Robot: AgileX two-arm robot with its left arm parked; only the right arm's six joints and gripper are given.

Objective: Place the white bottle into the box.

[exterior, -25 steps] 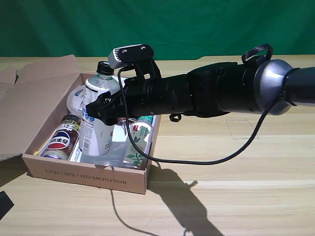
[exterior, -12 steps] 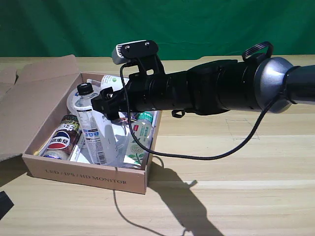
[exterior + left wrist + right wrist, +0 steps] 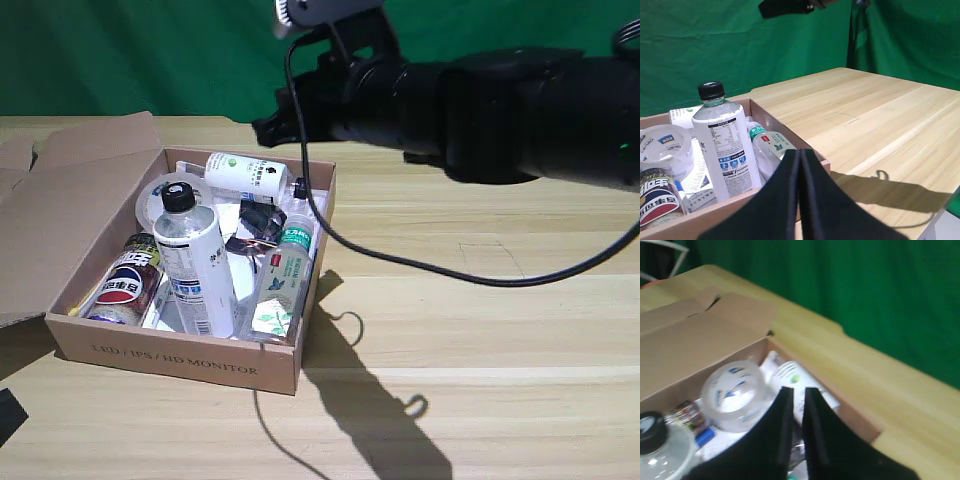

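Observation:
The white bottle [image 3: 196, 266] with its black cap stands slightly tilted inside the cardboard box [image 3: 170, 361], near the front wall; nothing holds it. The left wrist view shows the white bottle [image 3: 725, 146] upright behind the box's near rim [image 3: 790, 138]. My right gripper [image 3: 266, 128] hangs in the air above the box's back edge, well clear of the bottle. In the right wrist view the right gripper [image 3: 796, 392] has its fingers close together with nothing between them, over the box [image 3: 715, 335], and the bottle's cap [image 3: 647, 427] is far off to one side.
The box also holds a Pepsi can [image 3: 125, 282], a tape roll [image 3: 162, 196], a small white bottle [image 3: 245, 172] and a clear green-capped bottle [image 3: 285, 272]. A black cable [image 3: 345, 252] droops from the arm. The parked left gripper [image 3: 800, 200] sits just outside the box.
The white bottle was let go and now stands in the box. My right gripper rose and drew back toward the box's far edge.

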